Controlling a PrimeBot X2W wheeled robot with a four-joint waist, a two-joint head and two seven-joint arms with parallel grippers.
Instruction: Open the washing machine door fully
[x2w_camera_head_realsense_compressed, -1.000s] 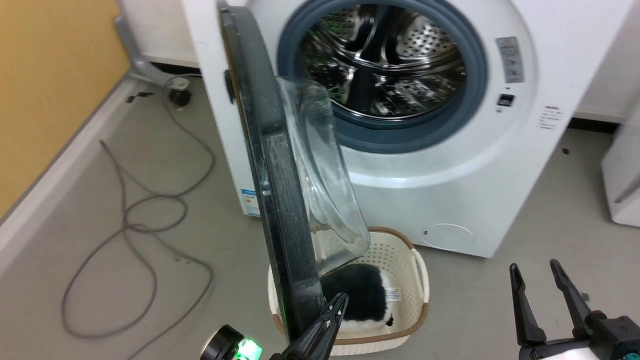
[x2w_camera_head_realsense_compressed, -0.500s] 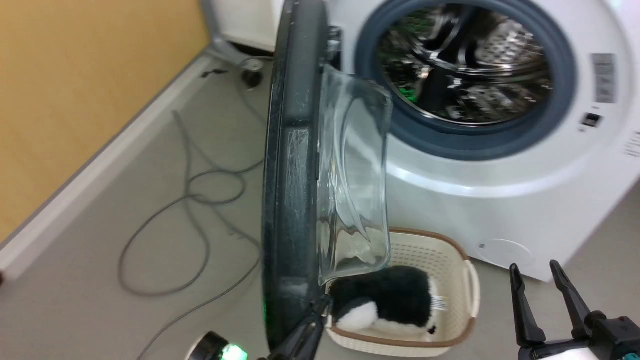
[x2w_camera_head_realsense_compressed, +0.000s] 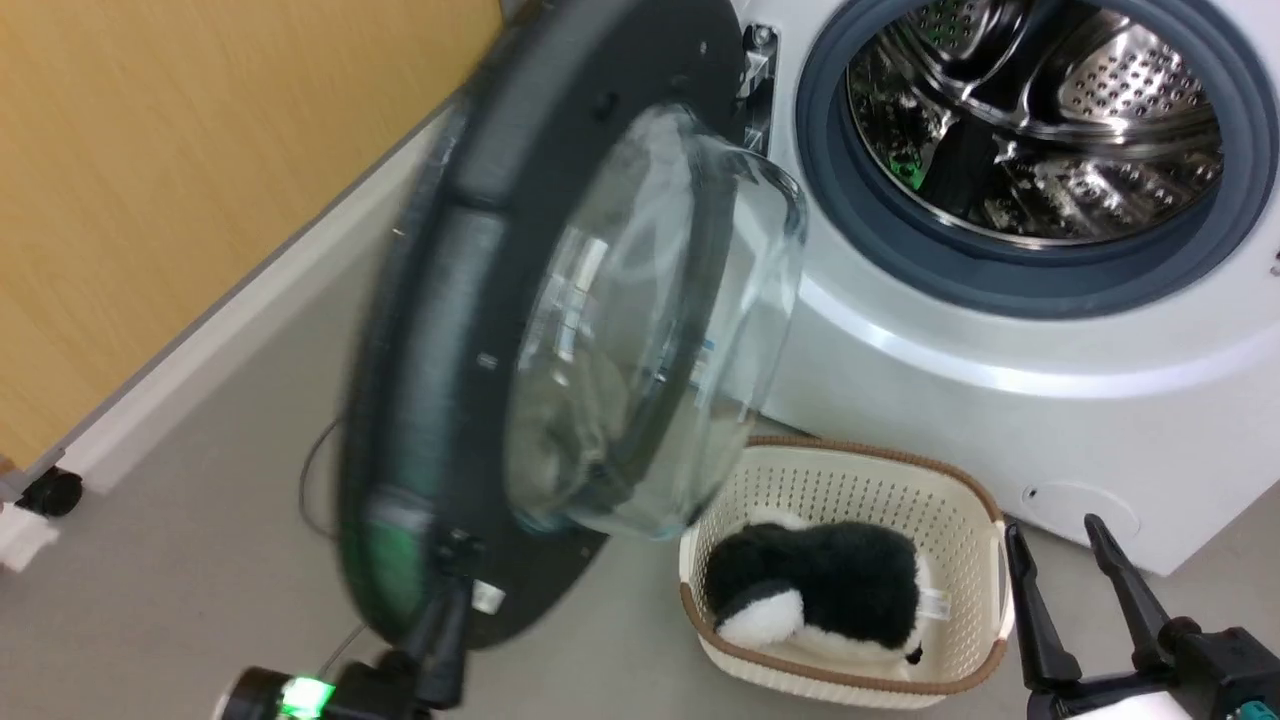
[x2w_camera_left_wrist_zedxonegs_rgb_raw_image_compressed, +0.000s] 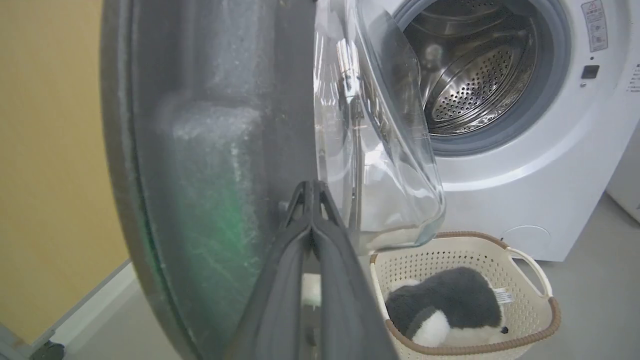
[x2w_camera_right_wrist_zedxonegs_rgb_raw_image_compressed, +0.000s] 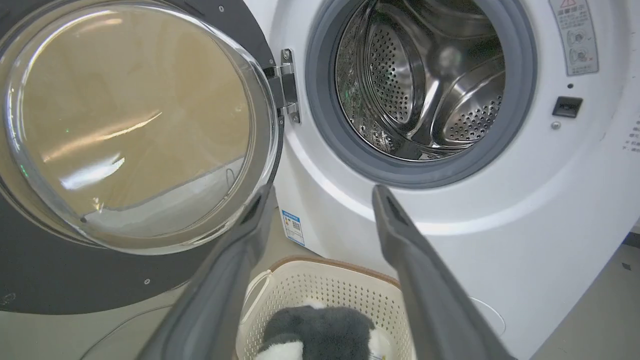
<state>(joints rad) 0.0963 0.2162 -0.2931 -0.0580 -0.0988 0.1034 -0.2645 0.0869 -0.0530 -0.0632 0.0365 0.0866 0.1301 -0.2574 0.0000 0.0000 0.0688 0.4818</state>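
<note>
The washing machine door (x2w_camera_head_realsense_compressed: 440, 300), a black ring around a bulging glass bowl (x2w_camera_head_realsense_compressed: 640, 330), stands swung out to the left of the white washing machine (x2w_camera_head_realsense_compressed: 1000, 400) on its silver hinge (x2w_camera_right_wrist_zedxonegs_rgb_raw_image_compressed: 287, 85). The steel drum (x2w_camera_head_realsense_compressed: 1040, 120) and grey gasket are exposed. My left gripper (x2w_camera_head_realsense_compressed: 450, 590) is shut, its tips pressed against the lower inner face of the door (x2w_camera_left_wrist_zedxonegs_rgb_raw_image_compressed: 200, 125), beside the glass; the left gripper (x2w_camera_left_wrist_zedxonegs_rgb_raw_image_compressed: 311, 190) holds nothing. At the lower right, apart from the door (x2w_camera_right_wrist_zedxonegs_rgb_raw_image_compressed: 50, 280), my right gripper (x2w_camera_head_realsense_compressed: 1055, 530) hangs open and empty. The right gripper (x2w_camera_right_wrist_zedxonegs_rgb_raw_image_compressed: 322, 195) faces the washing machine (x2w_camera_right_wrist_zedxonegs_rgb_raw_image_compressed: 550, 200).
A cream laundry basket (x2w_camera_head_realsense_compressed: 860, 455) with a black-and-white plush toy (x2w_camera_head_realsense_compressed: 820, 580) sits on the floor before the machine, under the door's glass. A yellow wall (x2w_camera_head_realsense_compressed: 150, 150) with a pale baseboard runs along the left, close behind the door. A black caster (x2w_camera_head_realsense_compressed: 50, 490) is at the far left.
The door has swung further open to the left, its inner face now turned towards me, with my left gripper moving left along with it. The head camera shifted; the right gripper moved too.
</note>
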